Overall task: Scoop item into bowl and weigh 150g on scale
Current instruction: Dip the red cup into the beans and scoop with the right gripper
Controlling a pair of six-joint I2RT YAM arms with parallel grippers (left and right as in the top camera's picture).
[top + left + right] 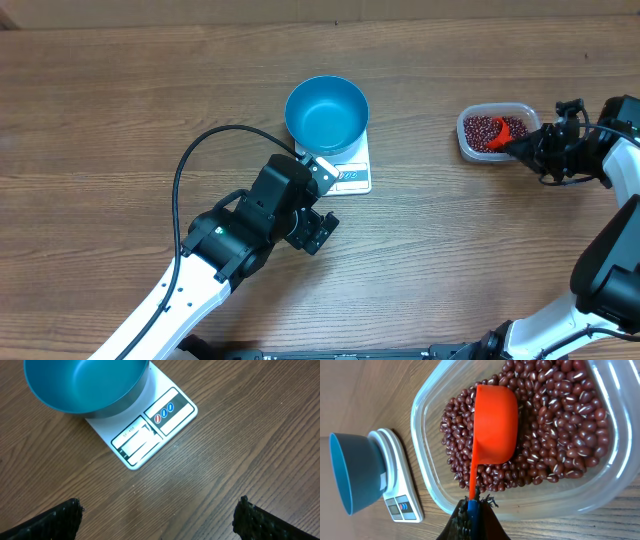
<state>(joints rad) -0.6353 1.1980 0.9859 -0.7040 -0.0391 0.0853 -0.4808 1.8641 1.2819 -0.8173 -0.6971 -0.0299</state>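
Observation:
The blue bowl point(326, 115) stands empty on the white scale point(354, 177) at mid-table. My left gripper point(318, 215) hovers just in front of the scale, open, with only bare wood between its fingertips point(159, 504). In the left wrist view the bowl point(85, 382) and the scale point(150, 430) lie ahead. At the right, a clear tub point(470, 150) holds the maroon beans point(560, 420). My right gripper point(471, 505) is shut on the handle of an orange scoop point(495, 425), whose cup lies among the beans.
A black cable point(200, 150) loops over the table left of the left arm. The right arm's base stands at the lower right corner point(610, 270). The tub sits close to the table's right side.

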